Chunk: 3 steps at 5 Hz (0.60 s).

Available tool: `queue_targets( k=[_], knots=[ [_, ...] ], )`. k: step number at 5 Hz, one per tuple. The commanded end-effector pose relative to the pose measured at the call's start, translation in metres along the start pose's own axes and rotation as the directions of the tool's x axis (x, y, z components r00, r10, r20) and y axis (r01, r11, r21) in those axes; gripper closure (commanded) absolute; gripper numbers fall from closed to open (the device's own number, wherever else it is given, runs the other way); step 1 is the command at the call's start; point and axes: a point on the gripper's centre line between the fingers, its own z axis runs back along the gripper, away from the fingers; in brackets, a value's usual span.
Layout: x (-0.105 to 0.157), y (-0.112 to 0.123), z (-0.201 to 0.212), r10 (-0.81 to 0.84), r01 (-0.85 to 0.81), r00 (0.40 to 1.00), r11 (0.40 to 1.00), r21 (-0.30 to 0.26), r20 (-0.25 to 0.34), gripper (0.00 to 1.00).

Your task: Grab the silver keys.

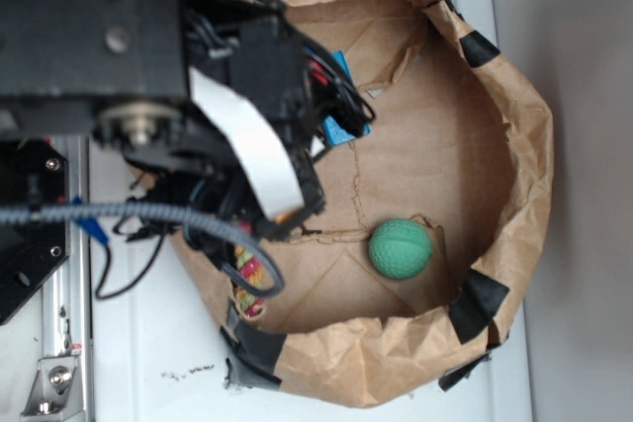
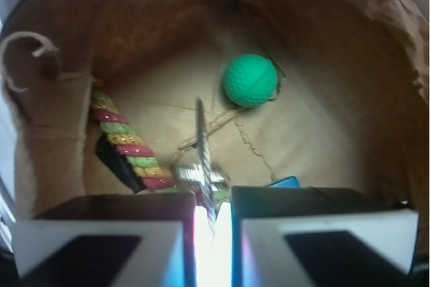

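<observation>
The pincer point(image 2: 213, 216) is nearly closed, clamping the silver keys point(image 2: 201, 166) inside the paper bag point(image 1: 514, 126). The green ball point(image 2: 250, 80) lies farther in, apart; open floor lies right of it.

Exterior view looks straight down from overhead; wrist view peers close into the paper bag point(image 2: 376, 99); both share the green ball point(image 1: 401, 248).

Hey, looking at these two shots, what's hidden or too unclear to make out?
- silver keys: hidden behind the arm in the exterior view; blurred in the wrist view, so their number is unclear.
- gripper: fingertips in view at the wrist view's bottom edge; the grip looks closed on the keys.
- striped object: mostly behind the arm in the exterior view.
- blue item: only a corner shows.
</observation>
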Motion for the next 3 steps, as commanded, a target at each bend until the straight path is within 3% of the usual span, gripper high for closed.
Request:
queue_targets(
  k=[1, 3],
  knots=[
    [0.0034, 0.0154, 0.0175, 0.102, -0.104, 0.994, 0.993, 0.064, 0.031, 1.0],
    [0.005, 0.0171, 0.0153, 0.136, -0.136, 0.991, 0.989, 0.06, -0.001, 1.0]
  ],
)
